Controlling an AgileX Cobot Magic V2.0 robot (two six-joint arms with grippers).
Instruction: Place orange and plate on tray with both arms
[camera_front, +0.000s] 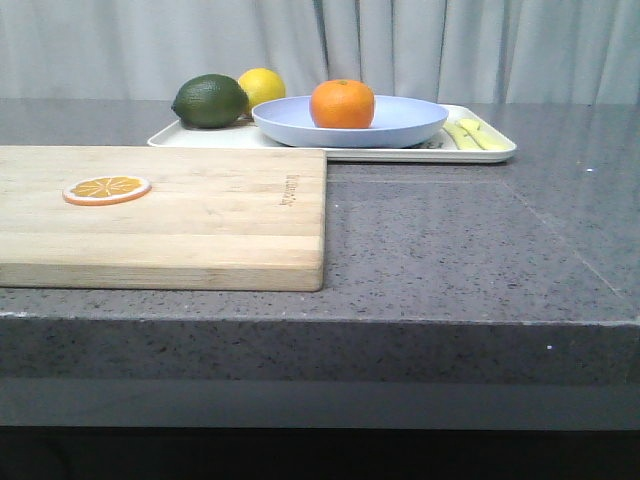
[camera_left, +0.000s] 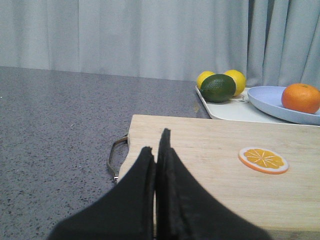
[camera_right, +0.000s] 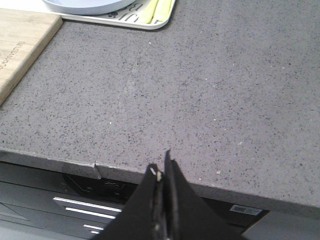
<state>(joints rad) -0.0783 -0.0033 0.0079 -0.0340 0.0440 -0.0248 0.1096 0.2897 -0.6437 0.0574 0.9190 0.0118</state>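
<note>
Orange sits in the lavender plate on the cream tray at upper centre of your front view, so placement looks done, with left gripper and right gripper both closed, empty, pulled back.

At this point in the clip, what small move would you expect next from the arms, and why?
Probably none beyond holding back at rest. The orange already sits in the plate, and the plate rests on the tray. The left gripper and right gripper are both shut, empty and well short of the tray, so the task looks finished rather than pending.
</note>
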